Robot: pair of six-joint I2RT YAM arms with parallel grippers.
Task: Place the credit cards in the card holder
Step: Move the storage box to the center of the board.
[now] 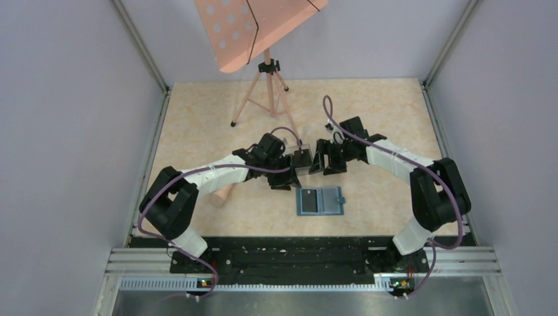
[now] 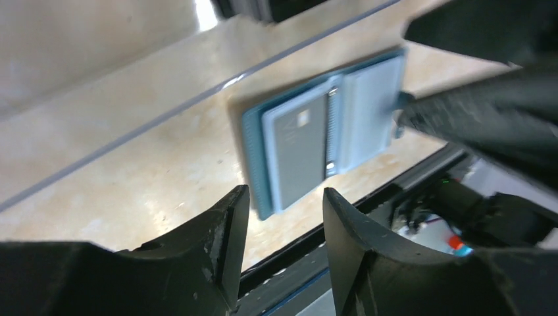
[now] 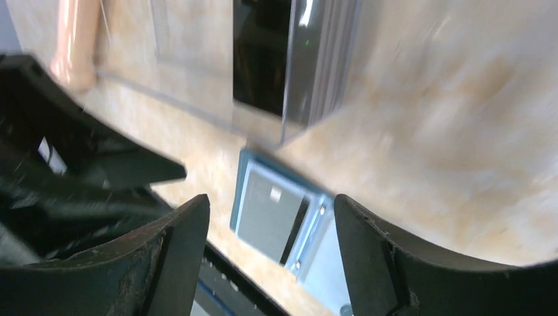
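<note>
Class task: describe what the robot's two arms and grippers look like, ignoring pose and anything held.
The left arm and right arm have white links between bulky black joints, each trailed by a looping purple cable. The left gripper and right gripper have thick, black, scuffed, curved fingers.

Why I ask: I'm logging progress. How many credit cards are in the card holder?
1: a grey card in a pocket of the teal card holder. More may hide beneath it; a dark stack sits in the clear box.
</note>
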